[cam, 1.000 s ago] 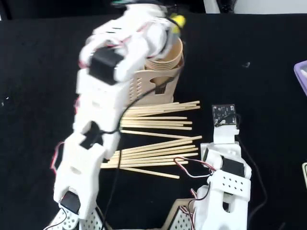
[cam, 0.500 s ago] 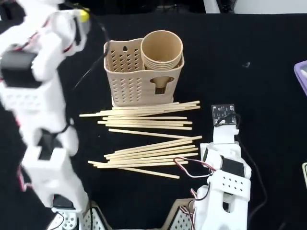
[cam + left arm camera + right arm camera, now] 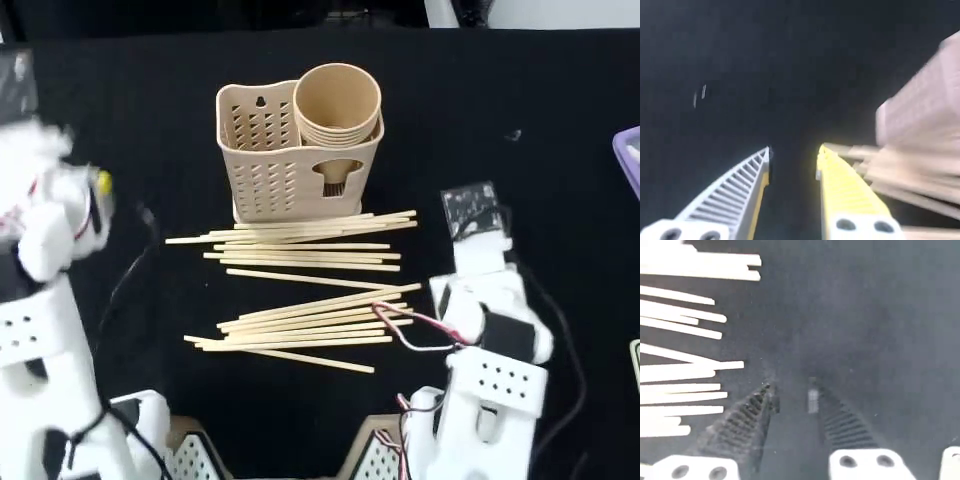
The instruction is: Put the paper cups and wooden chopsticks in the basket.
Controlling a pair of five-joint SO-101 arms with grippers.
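1. The black desk [image 3: 520, 90] lies under both of my pincers and carries everything else.
2. My left arm [image 3: 40, 330] stands at the desk's left edge. My right arm [image 3: 495, 345] stands near the front on the right, and its head is just to the right of the stick ends.
3. The beige basket [image 3: 265, 185] stands upright, well to the right of my left pincer [image 3: 794, 150] and ahead and to the left of my right pincer [image 3: 790, 387]. In the left wrist view its blurred wall [image 3: 925, 110] is on the side of my yellow finger [image 3: 840, 190].
4. The wooden chopsticks [image 3: 300, 290] lie loose on the desk in front of the basket, in two rough bunches, and none is in the basket. They are spread between my two pincers. Their far ends [image 3: 680, 365] are just to the left of my right pincer without touching it, and their other ends [image 3: 890, 175] are to the right of my left pincer and well below it.
5. The paper cups [image 3: 338, 100] are stacked one inside another and stand upright in the basket's right compartment. They are well apart from both pincers.
6. My left pincer is spread, with a clear gap of bare desk between its tips and nothing gripped.
7. My right pincer is also spread. It is low over bare desk and holds nothing.
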